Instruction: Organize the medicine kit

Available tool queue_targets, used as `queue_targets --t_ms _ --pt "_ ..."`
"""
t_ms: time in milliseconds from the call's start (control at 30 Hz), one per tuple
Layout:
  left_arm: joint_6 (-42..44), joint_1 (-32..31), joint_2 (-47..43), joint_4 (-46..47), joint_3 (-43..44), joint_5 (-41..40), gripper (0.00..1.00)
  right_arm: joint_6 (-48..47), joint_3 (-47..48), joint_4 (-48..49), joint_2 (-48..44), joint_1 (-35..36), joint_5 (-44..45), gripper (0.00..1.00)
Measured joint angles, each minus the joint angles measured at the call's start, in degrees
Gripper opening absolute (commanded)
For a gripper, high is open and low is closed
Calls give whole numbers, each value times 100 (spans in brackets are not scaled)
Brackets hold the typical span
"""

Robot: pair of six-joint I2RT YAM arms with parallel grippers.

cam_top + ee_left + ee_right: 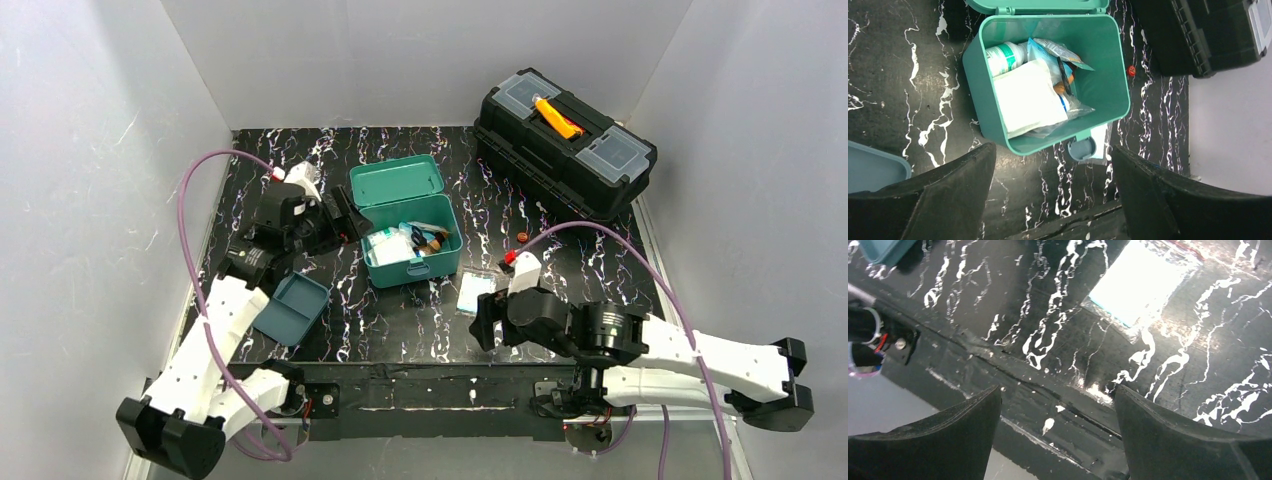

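The black, white-veined marble-pattern table (400, 335) carries a large black plastic toolbox (565, 150) with an orange handle, shut, at its far right corner.

The left gripper (1053, 150) has its fingers spread wide, with nothing between them and touching nothing. The right gripper (1058, 390) is likewise wide apart and empty, hanging over the near table edge.

The medicine kit (1103, 75), a teal-green rounded plastic box, stands mid-table just ahead of the left fingertips and apart from them. Its hinged lid (397, 180) is thrown back.

The darker teal inner tray (290, 308) lies on the table to the kit's near left, beside the left arm.

Inside the kit, a white gauze pad (1028, 97) lies on top, beside a white green-labelled bottle (1005, 56).

A flat white packet (1138, 287) lies on the table between the kit and the right gripper.

A small red object (521, 237) sits near the toolbox.
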Motion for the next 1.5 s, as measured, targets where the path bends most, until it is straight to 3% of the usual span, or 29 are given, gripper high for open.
queue_targets --t_ms 133,467,733,1000,1500 --pt "317 0 -321 -439 133 168 98 138 42 -96 391 -275 114 90" --pt "979 0 -1180 -1259 37 664 98 260 -203 299 743 -1799 -240 90" --pt "1281 0 -2129 -1729 -621 719 98 385 -313 717 1648 -2247 -533 88" --pt "839 0 -2262 -2350 -782 -295 98 262 -278 1416 2435 -2249 -1106 86" --pt "-433 0 -1121 -2649 -970 -2153 98 39 1167 1969 4050 -2345 -1152 87"
